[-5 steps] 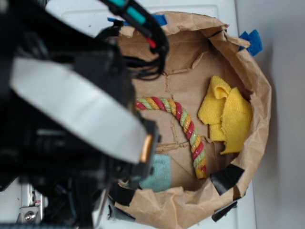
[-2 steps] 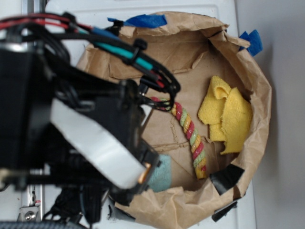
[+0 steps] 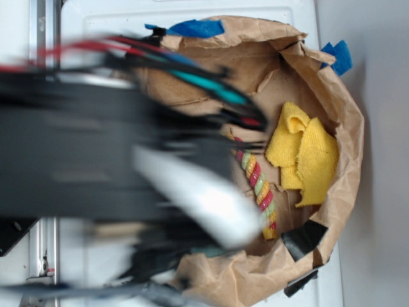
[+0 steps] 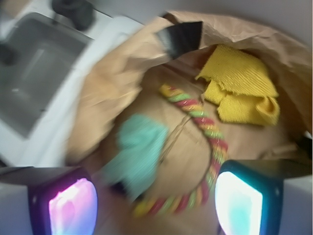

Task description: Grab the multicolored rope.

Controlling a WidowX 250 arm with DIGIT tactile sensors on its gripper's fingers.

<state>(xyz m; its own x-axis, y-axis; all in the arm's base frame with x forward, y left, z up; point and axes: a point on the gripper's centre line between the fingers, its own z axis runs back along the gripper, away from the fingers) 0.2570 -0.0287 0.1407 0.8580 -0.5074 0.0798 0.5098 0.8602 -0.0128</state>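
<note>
With its fingers [image 4: 156,205] spread wide at the bottom of the wrist frame, the gripper is hovering over the multicolored rope [image 4: 205,125] curving across the paper bag's [image 4: 117,83] floor, and should descend straddling one strand, avoiding the teal cloth [image 4: 137,152].

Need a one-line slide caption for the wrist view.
Open gripper hovering over the curved multicolored rope in a paper bag, between teal cloth and yellow cloth.

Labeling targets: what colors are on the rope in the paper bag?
Twisted red, yellow and pale green strands on the rope; clearest in the wrist view.
</note>
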